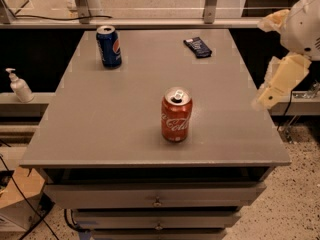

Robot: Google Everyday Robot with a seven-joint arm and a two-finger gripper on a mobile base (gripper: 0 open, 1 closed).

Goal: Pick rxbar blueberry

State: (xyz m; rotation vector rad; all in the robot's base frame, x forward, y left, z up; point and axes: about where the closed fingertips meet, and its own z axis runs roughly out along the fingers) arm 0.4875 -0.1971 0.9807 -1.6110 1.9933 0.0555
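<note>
The rxbar blueberry (197,47) is a flat dark navy bar lying at the far right of the grey table top (125,124). My gripper (281,80) hangs cream-coloured off the table's right edge, about level with the middle of the table. It is well apart from the bar, to the right of it and nearer the camera, and holds nothing that I can see.
An upright blue Pepsi can (108,46) stands at the far left of the table. An open red Coca-Cola can (176,115) stands near the front middle. A soap dispenser bottle (20,85) sits on a ledge to the left. Drawers (157,196) sit below the top.
</note>
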